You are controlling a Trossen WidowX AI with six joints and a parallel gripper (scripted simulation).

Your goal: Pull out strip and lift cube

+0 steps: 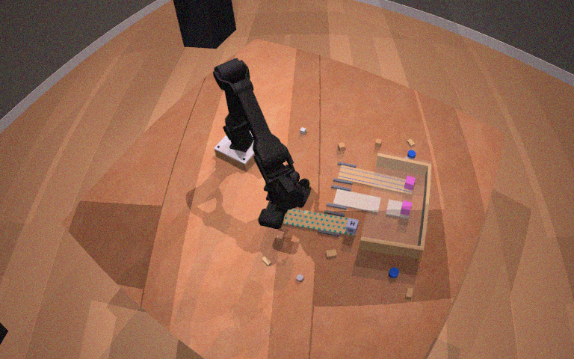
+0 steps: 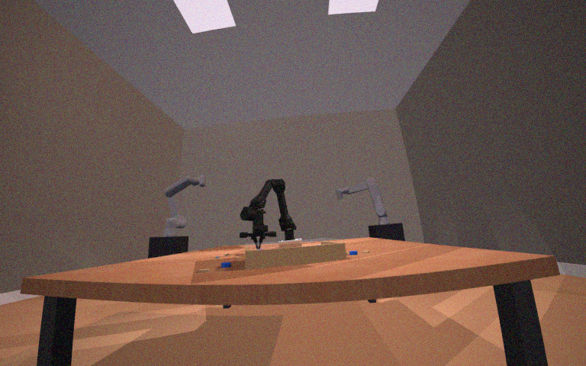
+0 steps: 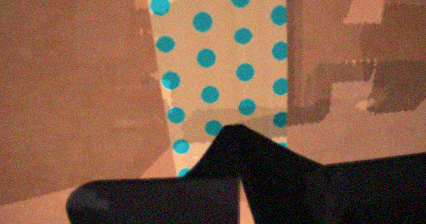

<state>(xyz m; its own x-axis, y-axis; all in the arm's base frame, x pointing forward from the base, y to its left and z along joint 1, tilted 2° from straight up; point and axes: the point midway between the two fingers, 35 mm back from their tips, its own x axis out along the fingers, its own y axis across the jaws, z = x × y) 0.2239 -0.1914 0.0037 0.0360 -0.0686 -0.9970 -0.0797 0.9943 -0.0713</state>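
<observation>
The teal-dotted strip (image 1: 317, 221) (image 3: 225, 76) is in one piece. The cube (image 1: 352, 224) marked H sits on its far end, just outside the open side of the walled enclosure. A white strip (image 1: 356, 200) is separated by a gap from a short white piece (image 1: 394, 207) beside a magenta cube (image 1: 406, 207). A striped strip (image 1: 368, 176) carries another magenta cube (image 1: 409, 182). My gripper (image 2: 258, 247) (image 3: 232, 133) is shut, with its tips down at the dotted strip's near end. The top view hides the tips, and whether they touch the strip is unclear.
The light wooden wall (image 1: 390, 247) (image 2: 294, 257) encloses the far ends. Grey guide rails (image 1: 342, 181) flank the strips. A blue disc (image 1: 394, 272) and another blue disc (image 1: 411, 153) lie outside the wall. Small wooden blocks, including one block (image 1: 331, 253) near the dotted strip, are scattered around.
</observation>
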